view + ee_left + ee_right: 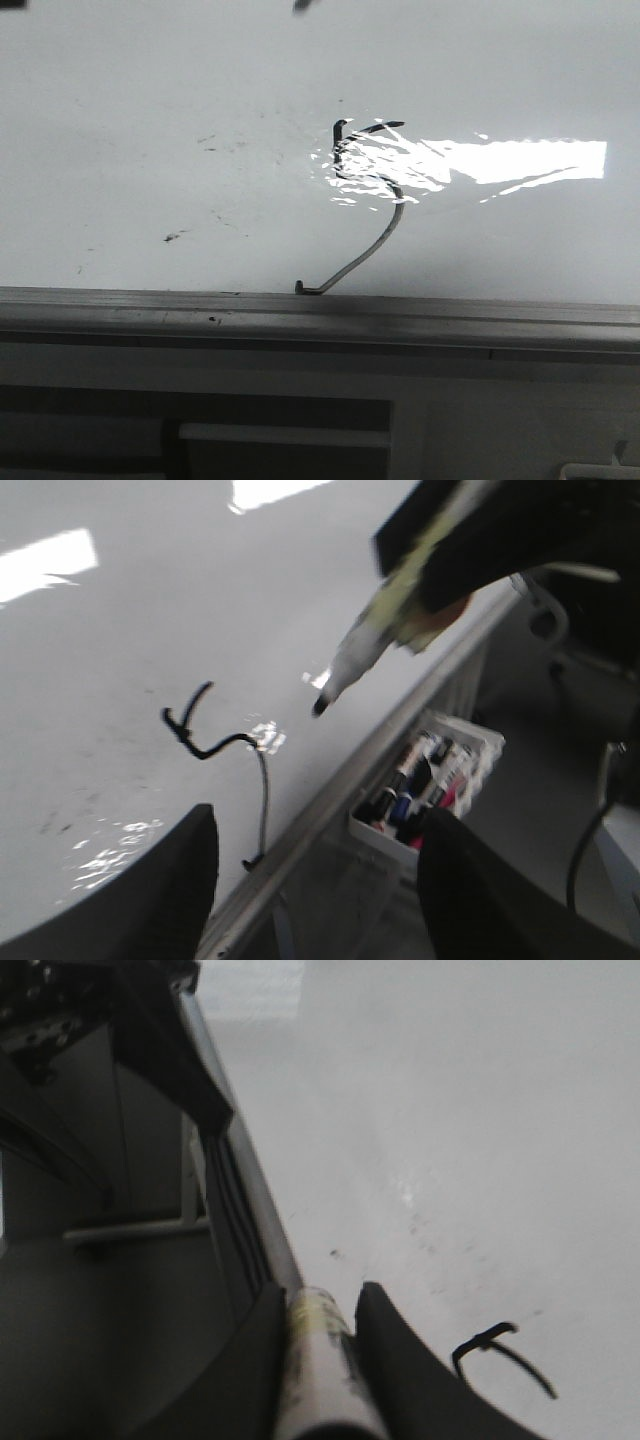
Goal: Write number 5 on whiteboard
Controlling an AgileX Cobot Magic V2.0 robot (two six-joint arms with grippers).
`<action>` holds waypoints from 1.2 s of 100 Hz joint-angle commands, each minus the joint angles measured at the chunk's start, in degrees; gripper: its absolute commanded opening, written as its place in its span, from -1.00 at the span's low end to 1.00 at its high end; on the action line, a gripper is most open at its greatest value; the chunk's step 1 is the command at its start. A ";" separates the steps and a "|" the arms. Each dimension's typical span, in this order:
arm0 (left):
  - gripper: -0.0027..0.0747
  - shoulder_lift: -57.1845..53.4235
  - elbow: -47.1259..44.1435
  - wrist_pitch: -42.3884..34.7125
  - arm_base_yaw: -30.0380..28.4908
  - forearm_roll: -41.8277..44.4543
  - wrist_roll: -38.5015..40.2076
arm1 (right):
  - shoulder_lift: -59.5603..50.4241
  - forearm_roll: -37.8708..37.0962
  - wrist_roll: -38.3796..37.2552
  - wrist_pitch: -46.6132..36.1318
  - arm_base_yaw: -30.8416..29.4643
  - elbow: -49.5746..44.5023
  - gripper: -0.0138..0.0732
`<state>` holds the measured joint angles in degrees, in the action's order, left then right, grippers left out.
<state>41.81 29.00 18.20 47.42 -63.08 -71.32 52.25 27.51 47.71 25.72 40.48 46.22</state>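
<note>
The whiteboard (150,100) fills the front view, with bright glare at its right. The number 5 (372,190) is a thin black line with a short top bar, a curved belly and a long tail hooking down to the grey edge rail (300,315). It also shows in the left wrist view (215,745) and partly in the right wrist view (490,1345). My right gripper (320,1295) is shut on a white marker (318,1360). In the left wrist view the marker's black tip (320,705) hangs over the board near the rail, apart from the 5. My left gripper (320,820) is open and empty.
A white tray (475,742) holding several markers hangs below the rail. Small black smudges (175,237) mark the board left of the 5. Shelving and dark frame parts (120,1230) lie beyond the board's edge.
</note>
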 commanded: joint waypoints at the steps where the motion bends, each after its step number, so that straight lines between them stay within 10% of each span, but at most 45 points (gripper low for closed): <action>1: 0.10 6.00 5.54 4.69 -0.10 4.78 0.28 | 2.08 0.11 2.43 -0.70 1.48 1.85 -0.79; 57: -0.01 17.60 13.30 12.56 -0.10 6.87 -0.85 | 4.24 0.11 4.91 -2.92 9.81 1.85 -0.79; 83: -0.98 17.81 13.30 12.11 -0.10 6.87 -0.85 | 4.35 0.11 4.91 -2.92 9.81 1.85 -0.79; 120: -0.98 17.81 13.30 12.11 -0.10 7.01 -0.85 | 4.35 0.11 4.91 -4.68 9.81 1.85 -0.60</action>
<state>60.17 40.48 33.45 47.42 -53.39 -73.71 57.31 26.17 52.16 25.43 50.34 46.22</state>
